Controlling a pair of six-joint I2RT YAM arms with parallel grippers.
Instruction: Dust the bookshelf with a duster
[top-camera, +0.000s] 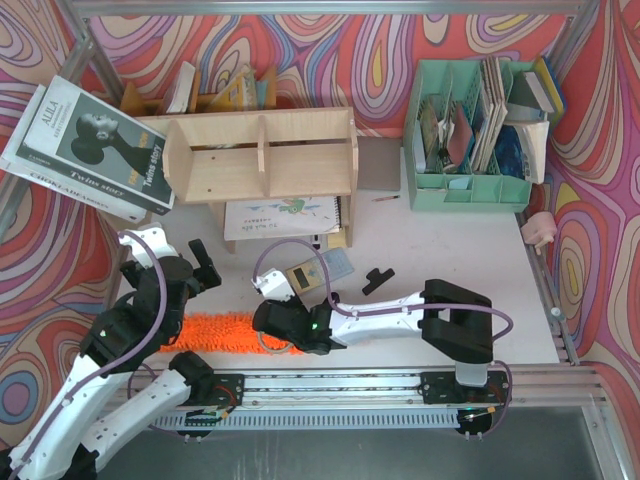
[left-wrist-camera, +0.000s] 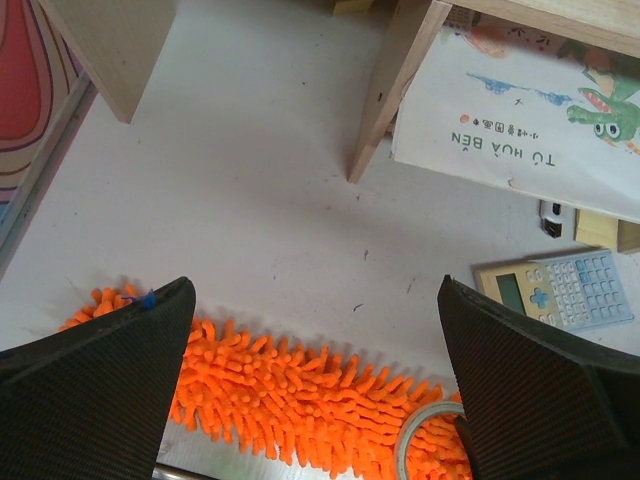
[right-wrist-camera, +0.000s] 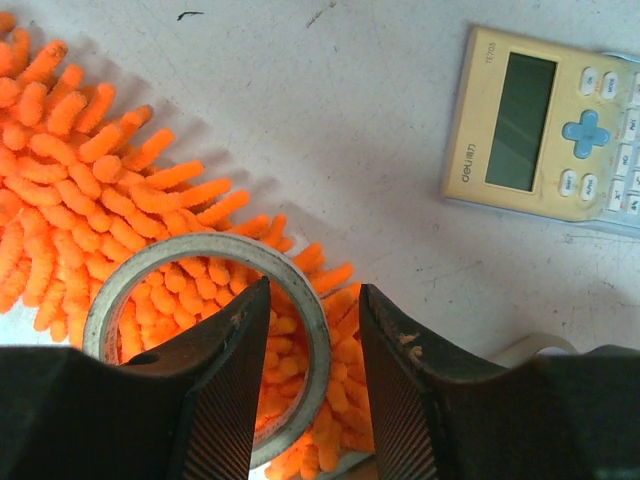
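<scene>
At back right, organiser holds books. Left gripper wide, over duster; right gripper narrow, straddling tape ring rim on duster, grip unclear.

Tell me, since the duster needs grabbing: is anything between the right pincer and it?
Yes. A roll of tape lies on the duster's orange fluff, directly under the right pincer; the roll's rim runs between the two jaws.
</scene>
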